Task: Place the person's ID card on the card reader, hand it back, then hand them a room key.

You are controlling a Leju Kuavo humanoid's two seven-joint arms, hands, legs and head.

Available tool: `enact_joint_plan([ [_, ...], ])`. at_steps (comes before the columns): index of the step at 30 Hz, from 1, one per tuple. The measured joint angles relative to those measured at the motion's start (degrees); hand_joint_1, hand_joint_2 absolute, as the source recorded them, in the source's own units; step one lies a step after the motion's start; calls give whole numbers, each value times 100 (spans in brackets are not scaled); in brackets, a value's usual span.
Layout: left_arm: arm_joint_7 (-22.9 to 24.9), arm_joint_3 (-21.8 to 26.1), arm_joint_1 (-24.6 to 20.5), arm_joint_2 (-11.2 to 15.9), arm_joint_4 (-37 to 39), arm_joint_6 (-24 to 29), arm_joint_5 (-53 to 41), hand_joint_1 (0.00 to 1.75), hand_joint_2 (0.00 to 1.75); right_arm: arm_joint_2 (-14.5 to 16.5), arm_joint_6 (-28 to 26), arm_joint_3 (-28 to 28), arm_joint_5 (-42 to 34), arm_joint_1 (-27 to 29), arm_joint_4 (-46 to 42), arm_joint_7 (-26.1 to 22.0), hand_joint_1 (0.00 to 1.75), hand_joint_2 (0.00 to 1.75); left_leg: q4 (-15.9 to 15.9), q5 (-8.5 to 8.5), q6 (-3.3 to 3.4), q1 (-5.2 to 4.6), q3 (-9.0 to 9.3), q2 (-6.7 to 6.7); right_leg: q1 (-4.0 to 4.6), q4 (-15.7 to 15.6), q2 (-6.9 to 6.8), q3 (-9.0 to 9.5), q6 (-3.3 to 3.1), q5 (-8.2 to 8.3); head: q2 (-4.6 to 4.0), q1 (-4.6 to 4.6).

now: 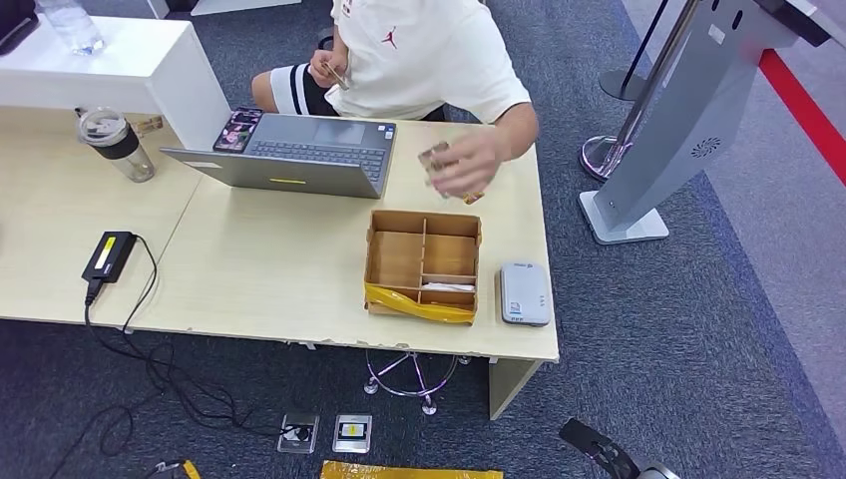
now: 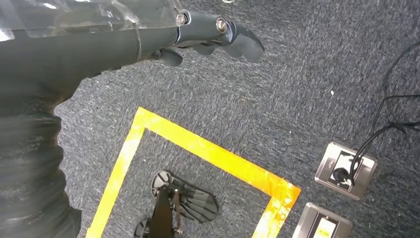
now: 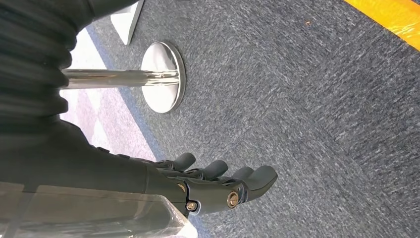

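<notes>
Grey carpet runs under a pale wooden desk (image 1: 249, 269), and across it sits a person (image 1: 419, 50) in a white shirt, one hand (image 1: 464, 165) stretched over the desk's far edge holding what looks like the ID card (image 1: 435, 157); it is blurred, so I cannot read which way its long side runs, though it seems tilted up off the desk and not lying flat. I take it the card is being offered toward me, which would explain why it hangs over the open side of the desk, beyond the cardboard tray (image 1: 422, 264). The card reader (image 1: 525, 294) lies flat just beside that tray, near my edge, its long axis running away from me toward the person, within easy reach of my right arm. One near compartment of the tray holds something white, perhaps the room keys, but I cannot tell. A laptop (image 1: 299, 155) stands open facing the person, out of my working lane. My left hand (image 2: 198, 37) hangs over the carpet, fingers loosely curled and apart, grasping nothing; my right hand (image 3: 213, 183) also hangs low, fingers slack and empty. Nothing of the task looks done; I judge my first move is raising the right hand to take the card.
</notes>
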Motion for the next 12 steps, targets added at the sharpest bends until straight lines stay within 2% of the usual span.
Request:
enact_joint_plan([
  [12,30,0,-7,1,3,32,10,0,175,41,20,87,38,-37,0,5,0,175,0,0,0,0,0,0,0,0,0,0,0,0,0,0],
])
